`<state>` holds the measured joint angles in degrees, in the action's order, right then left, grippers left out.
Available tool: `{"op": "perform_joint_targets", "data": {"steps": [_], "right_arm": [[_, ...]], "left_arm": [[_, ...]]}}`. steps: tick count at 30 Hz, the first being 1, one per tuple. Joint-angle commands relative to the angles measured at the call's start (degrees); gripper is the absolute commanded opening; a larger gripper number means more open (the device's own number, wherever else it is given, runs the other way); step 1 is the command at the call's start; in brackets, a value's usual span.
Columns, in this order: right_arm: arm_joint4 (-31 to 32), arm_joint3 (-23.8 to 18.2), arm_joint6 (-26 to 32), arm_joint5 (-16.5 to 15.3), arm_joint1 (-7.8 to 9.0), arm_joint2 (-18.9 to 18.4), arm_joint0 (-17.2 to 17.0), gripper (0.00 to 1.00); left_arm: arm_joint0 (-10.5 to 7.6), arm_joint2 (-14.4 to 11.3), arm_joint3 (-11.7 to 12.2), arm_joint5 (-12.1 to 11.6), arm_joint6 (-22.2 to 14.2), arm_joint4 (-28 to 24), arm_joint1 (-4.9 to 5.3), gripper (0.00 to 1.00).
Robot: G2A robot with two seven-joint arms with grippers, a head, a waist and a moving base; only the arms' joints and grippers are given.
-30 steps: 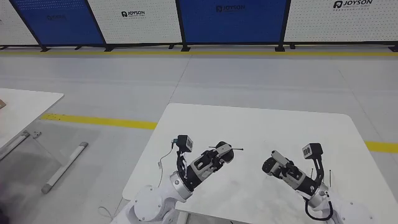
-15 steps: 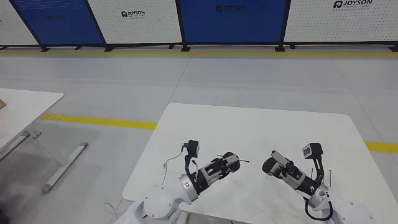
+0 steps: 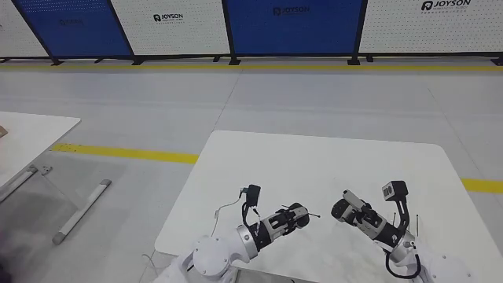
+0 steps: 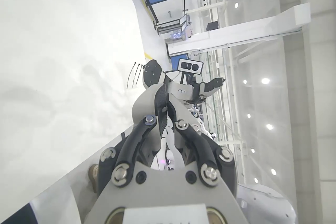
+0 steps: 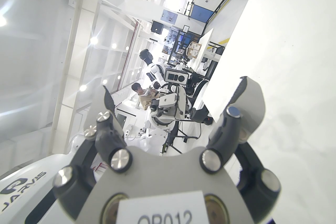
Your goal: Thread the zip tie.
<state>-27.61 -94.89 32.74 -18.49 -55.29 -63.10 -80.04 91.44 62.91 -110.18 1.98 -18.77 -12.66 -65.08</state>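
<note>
while my left pincer [image 4: 163, 96] is squeezed shut on the zip tie [image 3: 312, 216], a thin black bit of the tie sticks out past the tips, pointing toward my right pincer [image 5: 176, 89]. my right pincer is wide open and has nothing in it. both pincers hang well above the white table [image 3: 314, 157], near the edge closest to me. they face each other with a gap between them. three spare zip ties [image 4: 134, 72] lie flat on the table, side by side, close to my right arm.
</note>
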Motion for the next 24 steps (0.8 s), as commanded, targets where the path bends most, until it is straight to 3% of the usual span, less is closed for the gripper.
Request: {"op": "perform_joint_targets", "data": {"steps": [1, 4, 11, 14, 21, 24], "right_arm": [[0.0, 0.0, 0.0, 0.0, 0.0, 0.0, 0.0, 1.0], [0.0, 0.0, 0.0, 0.0, 0.0, 0.0, 0.0, 1.0], [0.0, 0.0, 0.0, 0.0, 0.0, 0.0, 0.0, 1.0], [0.0, 0.0, 0.0, 0.0, 0.0, 0.0, 0.0, 1.0], [0.0, 0.0, 0.0, 0.0, 0.0, 0.0, 0.0, 1.0], [0.0, 0.0, 0.0, 0.0, 0.0, 0.0, 0.0, 1.0]], "left_arm": [[0.0, 0.0, 0.0, 0.0, 0.0, -0.01, 0.0, 0.0], [-0.03, -0.02, -0.04, -0.21, 0.25, -0.44, -0.04, 0.0], [1.83, 2.17, -1.52, -5.86, 0.94, -3.48, 0.14, 0.0], [2.15, 2.42, -1.91, -3.98, 0.32, -0.88, 0.4, 0.0], [2.13, 2.37, -1.81, -3.91, 0.4, -0.8, 0.4, 0.0], [1.14, 0.88, -0.47, -2.73, 0.38, 0.81, 0.27, 0.0]]}}
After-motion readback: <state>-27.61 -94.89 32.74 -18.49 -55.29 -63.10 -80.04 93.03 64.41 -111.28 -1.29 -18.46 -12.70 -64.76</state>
